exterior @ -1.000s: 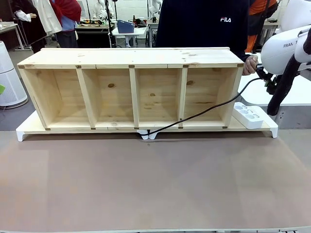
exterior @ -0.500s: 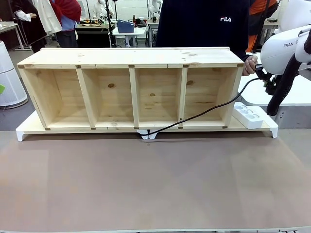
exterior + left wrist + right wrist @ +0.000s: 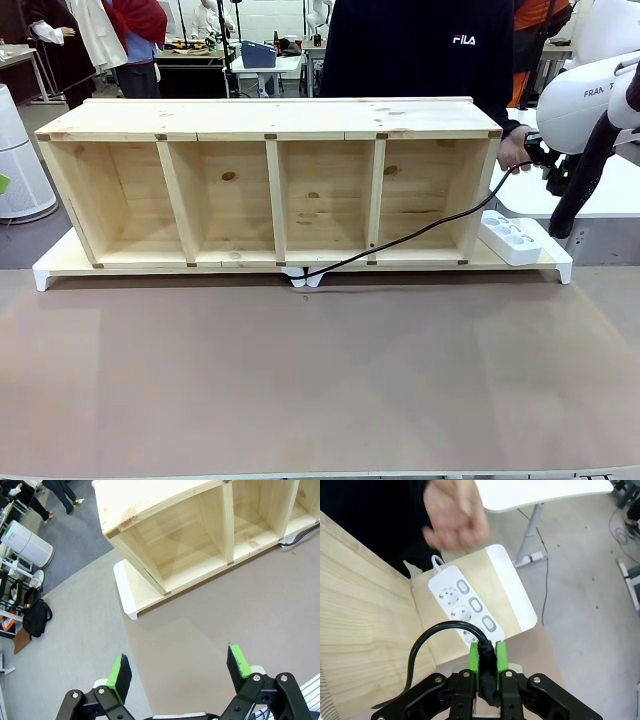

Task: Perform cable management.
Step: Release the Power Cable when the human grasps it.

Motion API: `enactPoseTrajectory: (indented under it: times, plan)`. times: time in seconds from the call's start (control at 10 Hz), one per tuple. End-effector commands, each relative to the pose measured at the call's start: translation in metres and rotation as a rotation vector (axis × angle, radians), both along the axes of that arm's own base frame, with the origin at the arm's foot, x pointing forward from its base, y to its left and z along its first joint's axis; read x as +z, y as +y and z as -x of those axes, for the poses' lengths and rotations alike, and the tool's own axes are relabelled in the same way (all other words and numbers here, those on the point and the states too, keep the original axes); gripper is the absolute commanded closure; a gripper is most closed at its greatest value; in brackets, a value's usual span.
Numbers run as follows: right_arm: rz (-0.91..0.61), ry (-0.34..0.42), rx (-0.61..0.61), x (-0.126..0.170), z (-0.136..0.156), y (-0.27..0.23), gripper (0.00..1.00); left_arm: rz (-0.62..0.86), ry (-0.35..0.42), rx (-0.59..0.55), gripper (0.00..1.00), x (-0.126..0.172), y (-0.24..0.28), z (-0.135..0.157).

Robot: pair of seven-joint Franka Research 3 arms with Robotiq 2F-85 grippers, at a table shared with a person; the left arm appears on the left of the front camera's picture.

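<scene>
front: fixed at the robot's side, faced across the surface (image 3: 320, 380) to the wooden shelf (image 3: 270, 190), mid-distance | left wrist: high over left pincer (image 3: 179, 667), looked down at shelf's end | right wrist: sat close over right pincer (image 3: 487, 652) and power strip (image 3: 470, 607) | shared: shelf, all three

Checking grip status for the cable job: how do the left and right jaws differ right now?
Left jaws stand wide open, empty; right jaws are shut on the black cable. Left jaws hang over the brown tabletop by the wooden shelf; right jaws hang above the white power strip. Both have green pads.
</scene>
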State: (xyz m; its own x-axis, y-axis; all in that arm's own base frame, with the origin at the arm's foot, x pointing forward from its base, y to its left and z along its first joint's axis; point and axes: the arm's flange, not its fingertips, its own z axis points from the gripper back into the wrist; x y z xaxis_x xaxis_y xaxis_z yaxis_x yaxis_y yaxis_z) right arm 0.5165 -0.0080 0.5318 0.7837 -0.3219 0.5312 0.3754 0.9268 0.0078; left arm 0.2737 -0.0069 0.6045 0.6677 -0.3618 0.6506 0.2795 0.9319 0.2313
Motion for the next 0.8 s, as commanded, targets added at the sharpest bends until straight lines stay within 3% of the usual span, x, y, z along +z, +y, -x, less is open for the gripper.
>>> enactPoseTrajectory:
  times: [0.0, 0.7]
  plan:
    - [0.007, -0.005, -0.005, 0.0009, -0.0008, -0.0005, 0.84, 0.004, -0.002, 0.006, 0.00, 0.0002, -0.0003, -0.0003]
    - [0.007, -0.005, -0.005, 0.0009, -0.0008, -0.0005, 0.84, 0.004, -0.002, 0.006, 0.00, 0.0002, -0.0003, -0.0003]
